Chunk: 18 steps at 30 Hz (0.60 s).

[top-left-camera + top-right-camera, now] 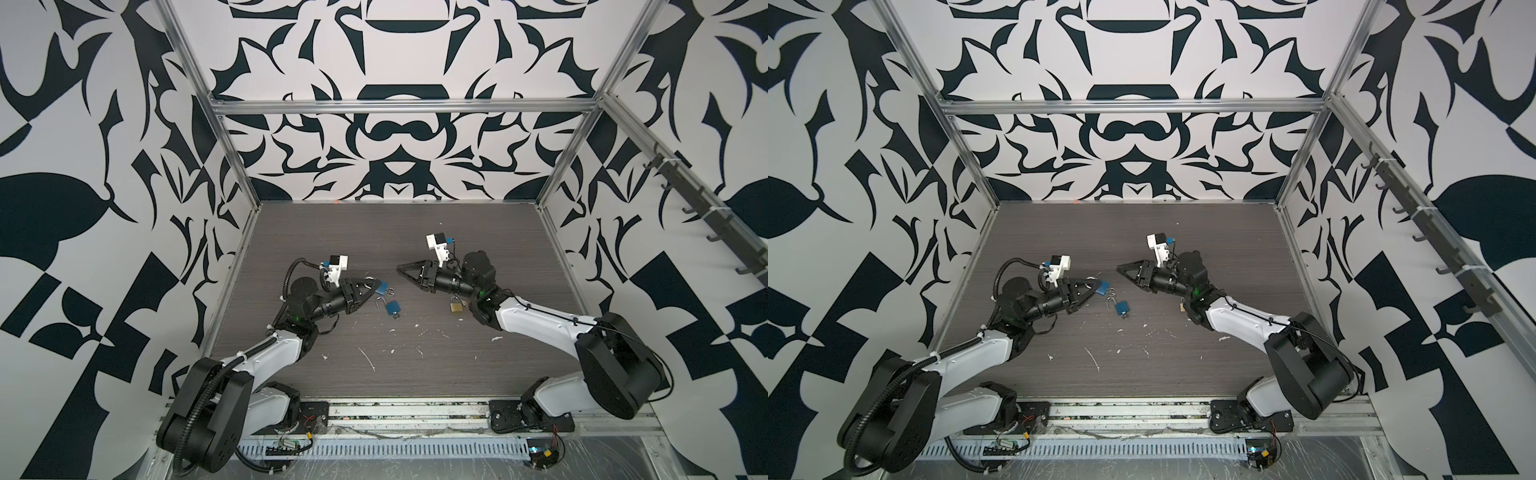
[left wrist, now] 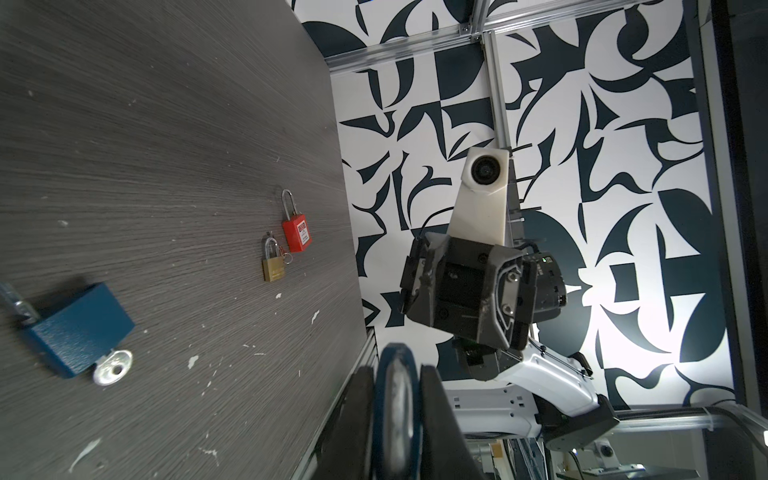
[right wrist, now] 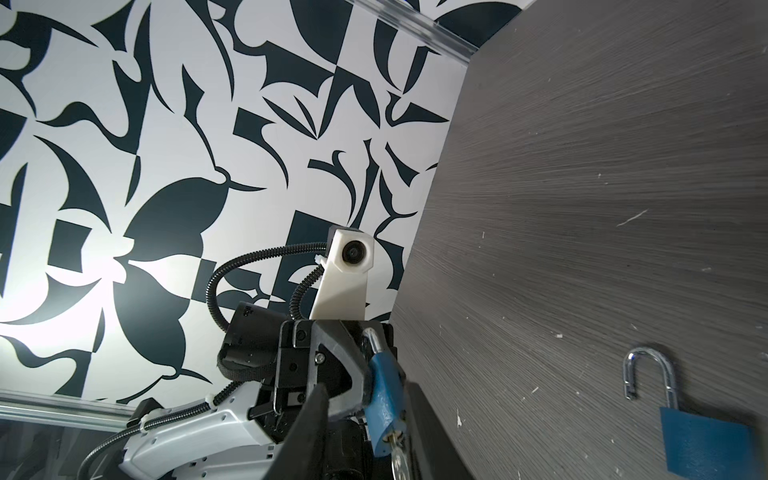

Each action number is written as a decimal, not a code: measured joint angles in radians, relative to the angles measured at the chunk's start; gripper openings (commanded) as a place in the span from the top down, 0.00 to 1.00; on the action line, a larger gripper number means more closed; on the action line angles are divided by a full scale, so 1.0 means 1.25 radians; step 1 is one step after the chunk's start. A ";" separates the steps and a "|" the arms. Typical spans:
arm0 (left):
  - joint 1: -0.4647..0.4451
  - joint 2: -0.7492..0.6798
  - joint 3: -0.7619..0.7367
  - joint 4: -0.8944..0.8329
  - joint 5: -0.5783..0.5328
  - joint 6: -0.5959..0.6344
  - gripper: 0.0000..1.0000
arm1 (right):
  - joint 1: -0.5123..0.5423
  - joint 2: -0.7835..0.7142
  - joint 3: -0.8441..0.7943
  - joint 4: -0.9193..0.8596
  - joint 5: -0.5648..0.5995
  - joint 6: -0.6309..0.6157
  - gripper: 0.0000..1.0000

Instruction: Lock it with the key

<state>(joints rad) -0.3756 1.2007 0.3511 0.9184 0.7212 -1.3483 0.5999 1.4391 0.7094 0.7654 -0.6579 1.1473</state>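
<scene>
Grey wood-grain desk. Two claws: left claw pinches one keyed blue metal padlock; right claw part-spread, empty. Three padlocks lie on desk: second blue padlock holding silver key, brass padlock, red padlock.

You are seeing one blue padlock, silver-shackled, in the black left tool, and a second blue padlock lying on the counter, which is showing dark grey wood grain flecked with white. A brass-coloured padlock and a red padlock with a white label are showing too. The walls are carrying dark navy shapes on white.
</scene>
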 measured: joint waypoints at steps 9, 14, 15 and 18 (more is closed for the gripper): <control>0.000 0.019 0.000 0.059 -0.001 -0.037 1.00 | 0.011 0.000 -0.011 0.011 -0.009 0.006 0.71; 0.000 0.038 0.002 0.087 -0.001 -0.052 1.00 | 0.021 -0.004 -0.011 -0.008 -0.013 -0.003 0.70; 0.000 0.043 0.002 0.095 -0.001 -0.056 1.00 | 0.024 -0.004 -0.011 -0.011 -0.015 -0.006 0.70; 0.000 0.059 0.002 0.122 -0.001 -0.070 1.00 | 0.030 -0.005 -0.011 -0.026 -0.015 -0.015 0.70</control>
<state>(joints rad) -0.3756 1.2739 0.3531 1.0710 0.7204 -1.4353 0.6369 1.4330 0.6952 0.7334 -0.6769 1.1282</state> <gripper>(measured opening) 0.167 0.296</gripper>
